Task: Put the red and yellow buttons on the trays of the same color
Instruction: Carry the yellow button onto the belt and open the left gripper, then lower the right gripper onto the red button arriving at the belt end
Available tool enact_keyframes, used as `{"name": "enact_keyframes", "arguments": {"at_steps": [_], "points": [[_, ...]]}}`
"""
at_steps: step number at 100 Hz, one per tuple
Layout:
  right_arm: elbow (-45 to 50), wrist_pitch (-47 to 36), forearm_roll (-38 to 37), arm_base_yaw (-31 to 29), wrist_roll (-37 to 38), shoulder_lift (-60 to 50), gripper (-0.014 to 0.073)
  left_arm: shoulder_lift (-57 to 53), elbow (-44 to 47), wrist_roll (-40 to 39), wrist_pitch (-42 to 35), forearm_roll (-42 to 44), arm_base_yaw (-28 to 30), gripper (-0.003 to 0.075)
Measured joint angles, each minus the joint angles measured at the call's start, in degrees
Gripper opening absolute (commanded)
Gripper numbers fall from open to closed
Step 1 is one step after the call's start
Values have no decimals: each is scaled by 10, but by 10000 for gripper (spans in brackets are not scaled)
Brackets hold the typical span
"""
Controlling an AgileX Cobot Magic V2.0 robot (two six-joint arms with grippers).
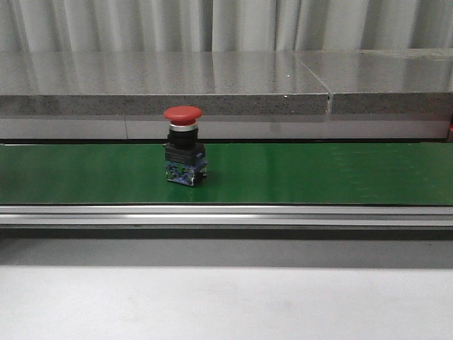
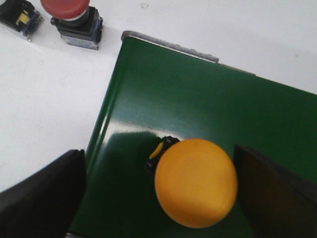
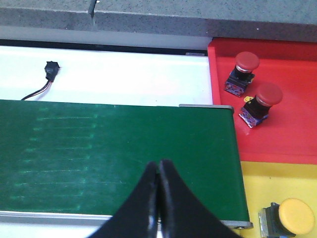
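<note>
**Yellow button under the left jaws, red one riding the belt**

Mid-sort, by the look of it. On the red plastic tray [image 3: 277,144], two red mushroom-head buttons [image 3: 246,62] already lying apart; on the yellow plastic tray [image 3: 277,188], one yellow mushroom-head button [image 3: 295,216] resting on its side. In the front view, a red mushroom-capped push button with a black body and blue base [image 1: 183,145] standing upright on the green conveyor belt [image 1: 318,173], no arm near it there.

Left gripper [image 2: 158,193]: spread wide, nothing clamped. Between its dark fingers [image 2: 44,193], closer to one than the other, a yellow dome-capped button [image 2: 196,182] sitting on the belt close to its end, seemingly untouched. Beyond the belt's edge, on the white table [image 2: 49,99], another red-capped button [image 2: 74,20].

Right gripper [image 3: 158,198]: tips pressed together, empty, hovering over bare belt beside the trays.

Likely next: centring on the yellow cap, closing on the black body beneath rather than the slippery dome, then lifting clear toward the yellow tray.
</note>
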Motion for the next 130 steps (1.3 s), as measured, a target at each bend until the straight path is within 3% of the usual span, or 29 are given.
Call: {"name": "enact_keyframes", "arguments": {"at_steps": [35,71,90,130], "points": [[0,0,0,0,0,0,-68,-7,-64,8,-15,1,-43,662],[0,0,0,0,0,0,-68,-156,-61,9,-51,12,-81,662],[0,0,0,0,0,0,-68,-257,7,9,-69,18,-82,662],[0,0,0,0,0,0,-68,-500,257,9,-113,19,-82,648]]}}
